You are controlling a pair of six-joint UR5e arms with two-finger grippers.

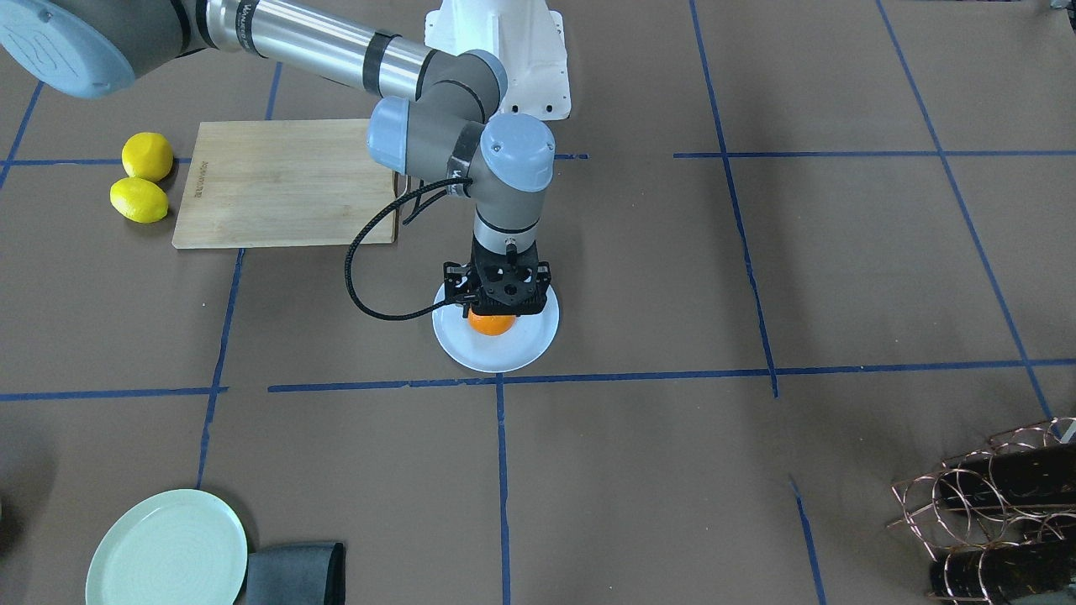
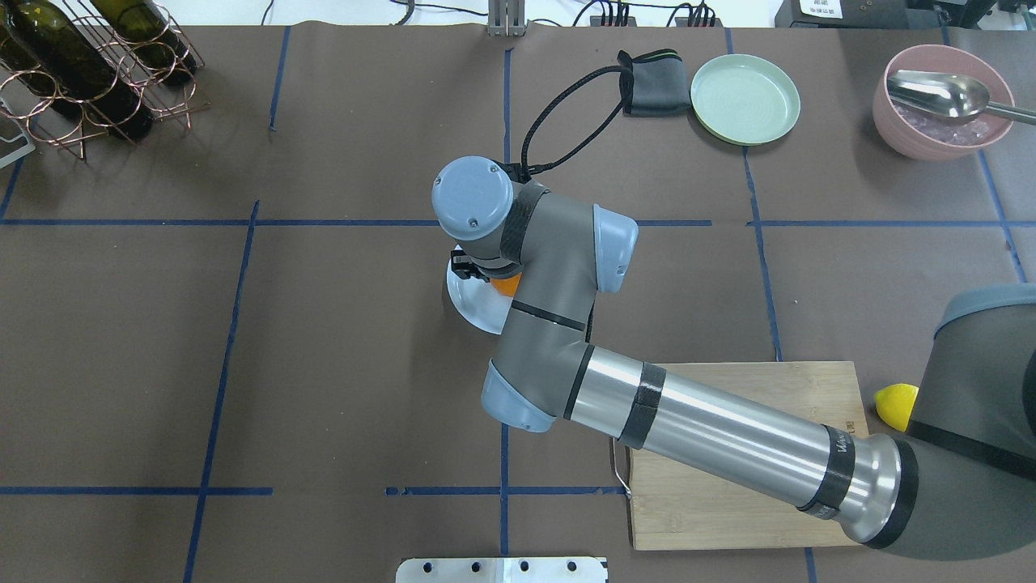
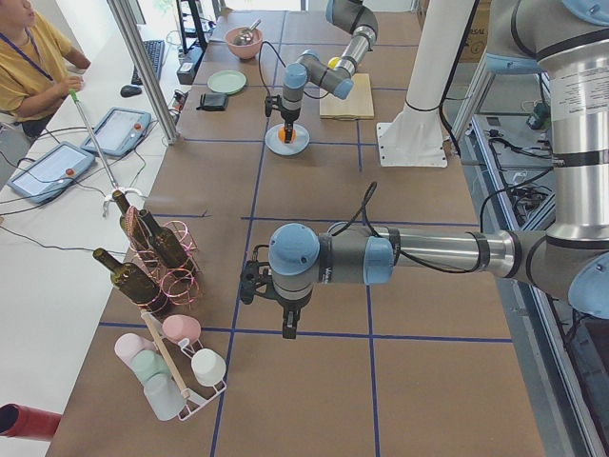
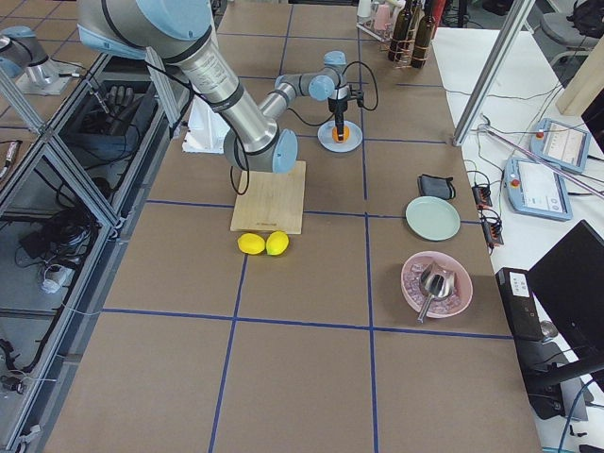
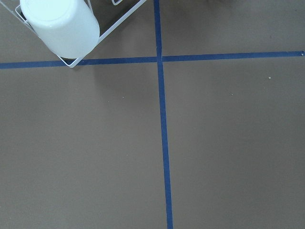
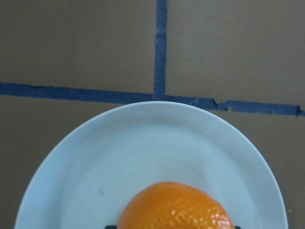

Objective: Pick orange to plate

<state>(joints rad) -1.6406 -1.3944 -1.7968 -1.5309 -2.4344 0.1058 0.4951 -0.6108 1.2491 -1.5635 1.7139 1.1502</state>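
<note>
The orange [image 1: 491,324] sits at the middle of the white plate [image 1: 496,355], near the table's centre. My right gripper [image 1: 496,307] points straight down onto it, with the fruit between its fingers; the fingertips are hidden under the black gripper body. In the right wrist view the orange [image 6: 176,207] fills the bottom centre over the plate [image 6: 143,143]. From overhead only a sliver of the orange [image 2: 507,284] and part of the plate [image 2: 472,304] show beside the wrist. My left gripper [image 3: 287,328] hangs over bare table far from the plate; I cannot tell its state.
Two lemons [image 1: 141,178] lie beside a wooden cutting board [image 1: 286,181]. A mint-green plate [image 1: 168,550] and a dark cloth [image 1: 294,571] sit at the far edge, near a pink bowl [image 2: 943,121] with a spoon. A bottle rack [image 1: 1000,504] and a cup rack [image 5: 62,26] stand on my left.
</note>
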